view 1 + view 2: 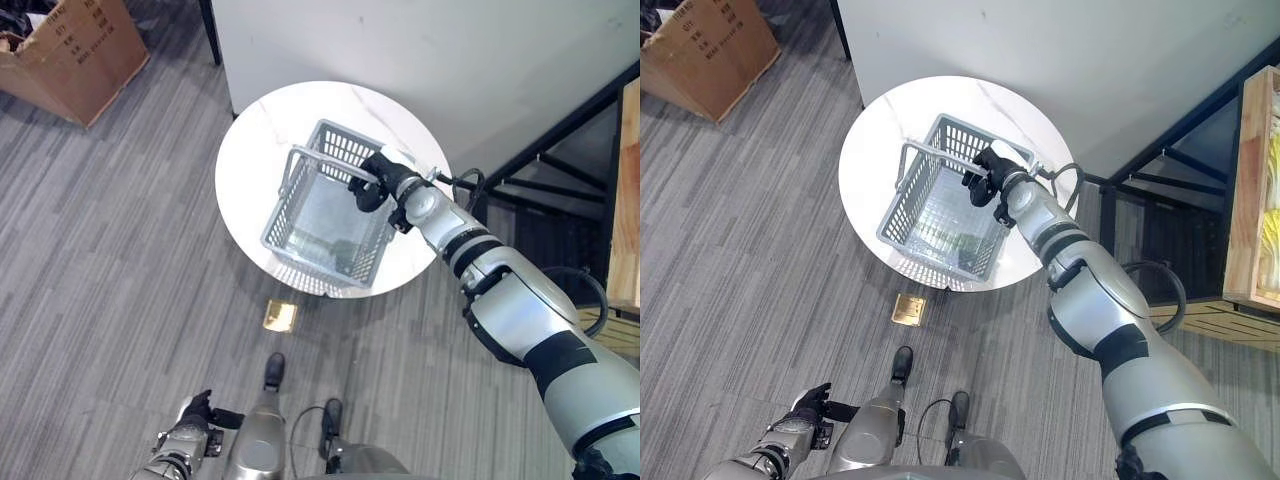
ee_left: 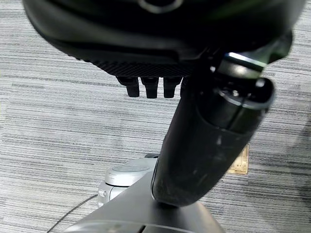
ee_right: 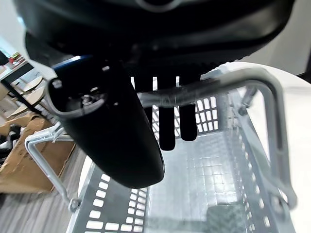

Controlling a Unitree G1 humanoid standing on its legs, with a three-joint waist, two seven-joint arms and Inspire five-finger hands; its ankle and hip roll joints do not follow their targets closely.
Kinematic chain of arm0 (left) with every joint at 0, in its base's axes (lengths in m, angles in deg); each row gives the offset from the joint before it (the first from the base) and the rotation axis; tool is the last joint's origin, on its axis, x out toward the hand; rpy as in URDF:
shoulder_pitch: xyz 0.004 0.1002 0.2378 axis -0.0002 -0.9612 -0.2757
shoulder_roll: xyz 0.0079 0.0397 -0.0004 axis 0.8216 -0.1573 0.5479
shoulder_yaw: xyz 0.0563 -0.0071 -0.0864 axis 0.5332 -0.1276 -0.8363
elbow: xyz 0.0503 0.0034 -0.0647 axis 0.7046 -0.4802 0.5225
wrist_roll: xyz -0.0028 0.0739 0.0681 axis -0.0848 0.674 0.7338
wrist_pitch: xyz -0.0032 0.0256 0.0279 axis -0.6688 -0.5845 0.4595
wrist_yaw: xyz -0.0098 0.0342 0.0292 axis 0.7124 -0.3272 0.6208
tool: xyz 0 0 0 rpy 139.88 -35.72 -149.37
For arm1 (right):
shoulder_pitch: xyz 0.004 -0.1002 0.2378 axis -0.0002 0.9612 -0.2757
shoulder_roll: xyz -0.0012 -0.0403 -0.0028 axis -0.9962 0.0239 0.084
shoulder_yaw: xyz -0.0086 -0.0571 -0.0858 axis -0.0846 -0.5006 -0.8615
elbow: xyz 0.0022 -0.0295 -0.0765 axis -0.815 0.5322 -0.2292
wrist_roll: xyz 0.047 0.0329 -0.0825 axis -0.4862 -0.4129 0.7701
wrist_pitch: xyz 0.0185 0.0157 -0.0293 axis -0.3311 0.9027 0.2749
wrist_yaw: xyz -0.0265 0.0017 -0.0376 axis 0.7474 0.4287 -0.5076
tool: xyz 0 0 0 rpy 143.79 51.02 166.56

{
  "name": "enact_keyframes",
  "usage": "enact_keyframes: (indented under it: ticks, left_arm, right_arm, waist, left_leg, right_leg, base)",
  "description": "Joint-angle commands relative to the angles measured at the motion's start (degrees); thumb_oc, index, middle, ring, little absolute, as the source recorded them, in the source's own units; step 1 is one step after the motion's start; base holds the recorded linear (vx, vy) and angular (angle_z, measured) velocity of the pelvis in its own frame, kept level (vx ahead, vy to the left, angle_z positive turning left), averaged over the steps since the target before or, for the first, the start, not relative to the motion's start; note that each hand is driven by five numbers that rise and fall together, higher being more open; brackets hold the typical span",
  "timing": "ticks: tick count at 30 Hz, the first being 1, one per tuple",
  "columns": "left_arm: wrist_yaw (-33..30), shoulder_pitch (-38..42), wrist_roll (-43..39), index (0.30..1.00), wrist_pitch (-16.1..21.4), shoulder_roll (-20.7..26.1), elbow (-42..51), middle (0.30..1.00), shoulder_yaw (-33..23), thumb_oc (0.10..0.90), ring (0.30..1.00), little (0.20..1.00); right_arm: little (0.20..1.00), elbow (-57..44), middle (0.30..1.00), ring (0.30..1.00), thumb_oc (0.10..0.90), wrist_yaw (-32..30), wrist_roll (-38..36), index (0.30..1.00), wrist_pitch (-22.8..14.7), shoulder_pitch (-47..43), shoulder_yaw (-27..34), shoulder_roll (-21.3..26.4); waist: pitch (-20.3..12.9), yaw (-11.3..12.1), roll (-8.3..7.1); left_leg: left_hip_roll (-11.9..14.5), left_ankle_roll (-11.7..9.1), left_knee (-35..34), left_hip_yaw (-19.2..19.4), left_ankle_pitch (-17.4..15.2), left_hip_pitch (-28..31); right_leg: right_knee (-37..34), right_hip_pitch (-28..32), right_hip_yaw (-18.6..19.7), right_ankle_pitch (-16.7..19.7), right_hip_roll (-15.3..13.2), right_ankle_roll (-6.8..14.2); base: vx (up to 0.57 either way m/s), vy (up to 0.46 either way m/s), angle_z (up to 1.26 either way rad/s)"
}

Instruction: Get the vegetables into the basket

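A grey plastic basket (image 1: 322, 215) stands on a round white table (image 1: 250, 150), near its front edge. Its wire handle (image 3: 218, 85) is raised. My right hand (image 1: 378, 180) reaches over the basket's far right rim, and its fingers (image 3: 167, 126) curl round the handle, with the thumb (image 3: 112, 136) on the near side. Something dark green shows at the basket's floor; what it is, or whether anything lies there at all, I cannot tell. My left hand (image 1: 195, 412) hangs low by my side over the carpet, fingers relaxed.
A cardboard box (image 1: 70, 55) sits on the grey carpet at the far left. A brass floor plate (image 1: 279, 316) lies just in front of the table. A white wall runs behind the table, a black metal frame (image 1: 560, 150) and a wooden crate (image 1: 1255, 180) stand at the right.
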Motion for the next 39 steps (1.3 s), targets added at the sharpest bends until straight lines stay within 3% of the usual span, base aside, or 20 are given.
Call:
enact_keyframes:
  ticks: [1, 4, 6, 9, 20, 23, 24, 26, 32, 39]
  left_arm:
    - [0.87, -1.5, 2.27, 1.0, -0.33, 1.07, -2.23, 1.0, 1.49, 0.9, 1.0, 1.0]
    - [1.57, -2.15, 4.28, 1.0, -1.25, 0.57, -2.42, 1.0, -0.53, 0.9, 1.0, 1.0]
    - [1.55, -2.5, 4.71, 1.0, -1.45, 0.42, -2.46, 1.0, -0.89, 0.9, 1.0, 1.0]
    - [2.45, -4.22, 6.67, 1.0, -2.07, -0.25, -2.26, 1.0, -2.22, 0.9, 1.0, 1.0]
    - [4.08, -6.81, 10.42, 1.0, -2.8, -2.35, -1.8, 1.0, -3.14, 0.9, 1.0, 1.0]
    - [4.2, -6.91, 10.38, 1.0, -2.85, -2.5, -1.85, 1.0, -3.52, 0.9, 1.0, 1.0]
    - [4.71, -7.51, 10.96, 1.0, -2.83, -3.11, -1.78, 1.0, -4.6, 0.9, 1.0, 1.0]
    - [4.64, -7.39, 10.6, 1.0, -2.8, -3.27, -1.03, 1.0, -4.01, 0.9, 1.0, 1.0]
    - [5.19, -7.72, 11.4, 1.0, -2.9, -4.75, -0.39, 1.0, -1.85, 0.9, 1.0, 1.0]
    - [4.98, -7.63, 11.86, 1.0, -2.53, -5.42, 0.71, 1.0, -0.81, 0.9, 1.0, 1.0]
  right_arm:
    - [0.3, -6.25, 0.3, 0.3, 0.4, -1.79, -0.41, 0.3, -3.12, -3.49, 1.67, 3.96]
    - [0.3, -21.32, 0.3, 0.3, 0.4, -0.59, -2.62, 0.3, -3.85, 4.13, 4.73, 13.77]
    - [0.3, -24.63, 0.3, 0.3, 0.4, -0.55, -2.98, 0.3, -3.89, 6.32, 5.97, 15.73]
    - [0.3, -35.03, 0.3, 0.3, 0.4, 0.61, -4.81, 0.3, -4.83, 16.59, 12.07, 21.54]
    - [0.3, -47.59, 0.3, 0.3, 0.4, 2.31, -3.88, 0.3, -6.2, 37.48, 26.98, 28.92]
    - [0.3, -48.06, 0.3, 0.3, 0.4, 2.16, -3.94, 0.3, -6.25, 39.93, 28.84, 29.05]
    - [0.3, -46.8, 0.3, 0.3, 0.4, 2.09, -4.07, 0.3, -6.19, 50.19, 35.84, 28.27]
    - [0.3, -43.92, 0.3, 0.3, 0.4, 1.06, -7.32, 0.3, -5.93, 55.0, 39.31, 24.87]
    - [0.3, -37.5, 0.3, 0.3, 0.4, -1.25, -4.95, 0.3, -4.94, 59.14, 41.14, 20.44]
    - [0.3, -36.01, 0.3, 0.3, 0.4, -1.67, -3.6, 0.3, -4.8, 60.53, 40.01, 17.17]
  waist:
    - [-3.82, -0.87, -3.11]
    - [-6.39, -3.54, -2.37]
    - [-6.94, -4.14, -2.12]
    - [-9.26, -6.26, -0.68]
    - [-11.69, -9.18, 2.12]
    - [-11.78, -9.46, 2.4]
    - [-12.2, -11.18, 3.81]
    - [-12.07, -11.97, 4.81]
    - [-11.15, -14.17, 7.46]
    - [-10.18, -16.0, 8.21]
  left_leg:
    - [1.64, -3.17, 2.29, 1.26, -5.06, 0.89]
    - [1.25, -2.94, 2.88, 2.26, -6.59, 4.27]
    - [1.23, -2.92, 2.79, 2.44, -6.77, 5.25]
    - [1.07, -2.93, 2.49, 2.94, -7.26, 8.06]
    - [1.52, -3.07, 3.03, 3.51, -7.86, 10.67]
    - [1.58, -3.1, 2.99, 3.55, -7.76, 10.75]
    - [1.92, -3.27, 2.83, 3.66, -7.41, 11.19]
    - [2.31, -3.55, 2.63, 3.7, -6.98, 11.34]
    - [2.36, -3.76, 2.16, 4.75, -7.02, 11.87]
    - [1.86, -2.77, 2.75, 8.37, -8.64, 12.37]
  right_leg:
    - [0.21, -0.37, 2.15, 4.87, -7.42, 5.68]
    - [1.64, 1.76, 2.87, 3.27, -8.16, 5.81]
    - [1.99, 2.31, 2.98, 2.93, -8.23, 5.86]
    - [2.53, 4.25, 2.89, 2.12, -8.35, 5.73]
    - [3.11, 5.99, 3.34, 1.41, -7.82, 5.15]
    - [3.15, 5.96, 3.47, 1.4, -7.71, 5.08]
    - [3.73, 5.78, 3.83, 1.27, -7.1, 4.64]
    - [3.67, 5.66, 3.94, 1.08, -6.72, 4.3]
    - [2.63, 5.39, 4.97, 1.66, -6.76, 4.2]
    - [2.99, 3.15, 8.79, 3.13, -7.34, 5.64]
  base:
    - [0.03, 0.037, -0.13]
    - [0.09, 0.051, -0.09]
    - [0.08, 0.023, -0.08]
    - [0.07, 0.004, -0.19]
    - [0.01, -0.015, -0.05]
    - [-0.01, -0.031, -0.03]
    - [-0.03, -0.096, 0.07]
    - [-0.03, -0.093, 0.1]
    - [-0.02, -0.015, -0.14]
    - [-0.01, 0.058, -0.34]
